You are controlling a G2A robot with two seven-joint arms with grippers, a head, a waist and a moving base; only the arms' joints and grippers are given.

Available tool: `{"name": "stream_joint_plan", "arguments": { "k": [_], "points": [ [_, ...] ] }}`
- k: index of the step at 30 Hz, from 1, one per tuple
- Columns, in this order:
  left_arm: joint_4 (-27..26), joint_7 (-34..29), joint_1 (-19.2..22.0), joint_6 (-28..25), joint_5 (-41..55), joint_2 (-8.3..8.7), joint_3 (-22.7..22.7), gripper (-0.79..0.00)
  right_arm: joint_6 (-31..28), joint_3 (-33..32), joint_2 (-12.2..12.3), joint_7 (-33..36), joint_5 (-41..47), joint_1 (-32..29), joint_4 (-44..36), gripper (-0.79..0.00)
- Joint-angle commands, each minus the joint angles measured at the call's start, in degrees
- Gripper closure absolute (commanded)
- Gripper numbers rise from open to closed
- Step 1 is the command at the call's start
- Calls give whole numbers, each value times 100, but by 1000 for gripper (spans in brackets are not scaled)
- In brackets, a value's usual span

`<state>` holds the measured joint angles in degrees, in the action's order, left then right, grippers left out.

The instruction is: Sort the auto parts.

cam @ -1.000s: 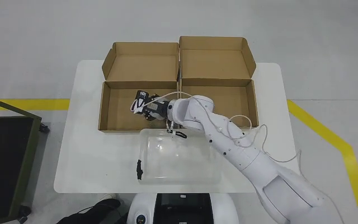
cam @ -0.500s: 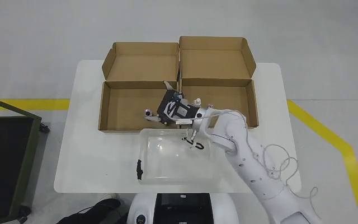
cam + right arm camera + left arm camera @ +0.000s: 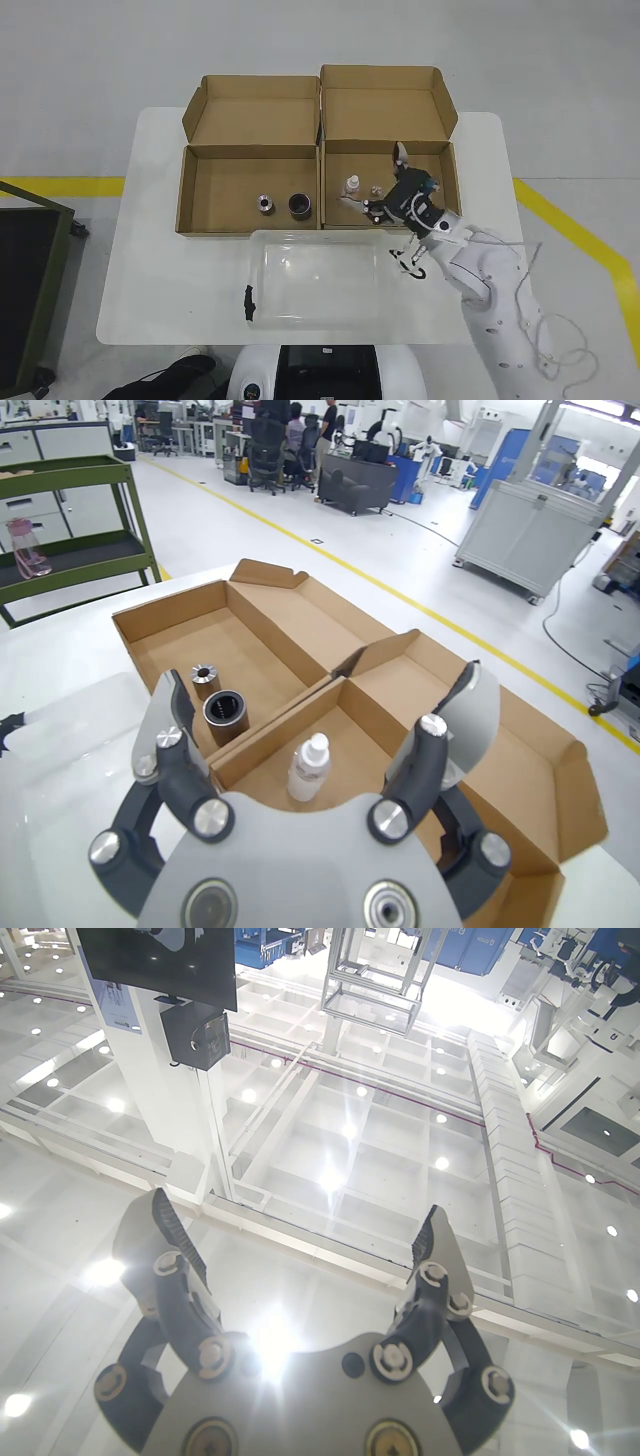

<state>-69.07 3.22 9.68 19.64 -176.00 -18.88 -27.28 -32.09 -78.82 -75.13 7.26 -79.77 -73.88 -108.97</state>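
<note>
Where the right arm ends, the right gripper has its fingers spread wide with nothing between them. It hangs over the right box, toward that box's near wall. Other arm: left gripper likewise spread and empty, aimed up at a gridded ceiling set with lamps.

Under the right gripper, a bottle stands upright on the right box floor. A small pale piece lies just beside it, too small to identify. Across the shared wall, in the left box, a sleeve stands on end close to that wall. A smaller cylinder stands near it, apart, also on end. Both boxes are brown cardboard, lids folded back, side by side and touching.

Surface: white table. A clear bin sits on the robot's side of the boxes, close against their near walls, with a black clip at its left end. Room: pale grey workshop floor, yellow line, green cart off the table's left, desks and chairs farther back.

Parts: the sleeve is a short dark tube with a ridged bore. The cylinder is dark-sided, its bright metal top notched round the rim, with a centre hole. The bottle is translucent white with a narrow cap.

Change: one second ago the right gripper was low in the left box. Half a second ago it was over the wall between the boxes, covering the sleeve's spot. Now it is over the right box and the sleeve is in plain view. Boxes and bin unmoved.
</note>
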Motion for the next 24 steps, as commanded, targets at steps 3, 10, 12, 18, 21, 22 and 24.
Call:
{"name": "stream_joint_plan", "arguments": {
  "k": [3, 10, 12, 18, 21, 22, 24],
  "points": [
    [0, 0, 0, 0, 0, 0, 0, -785, 109, -499, 71, -323, -174, -470, -258, -785],
    [0, 0, 0, 0, 0, 0, 0, -785, 329, -1168, 161, -867, -413, -1288, -510, -785],
    [0, 0, 0, 0, 0, 0, 0, -785, 362, -1324, 181, -982, -446, -1468, -542, -785],
    [0, 0, 0, 0, 0, 0, 0, -785, 408, -1731, 233, -1386, -493, -1824, -631, -785],
    [0, 0, 0, 0, 0, 0, 0, -785, 419, -1862, 254, -1526, -532, -1935, -617, -785],
    [0, 0, 0, 0, 0, 0, 0, -785, 424, -1888, 259, -1555, -529, -1966, -612, -785],
    [0, 0, 0, 0, 0, 0, 0, -785, 384, -1915, 268, -1588, -463, -2015, -586, -785]
  ]
}}
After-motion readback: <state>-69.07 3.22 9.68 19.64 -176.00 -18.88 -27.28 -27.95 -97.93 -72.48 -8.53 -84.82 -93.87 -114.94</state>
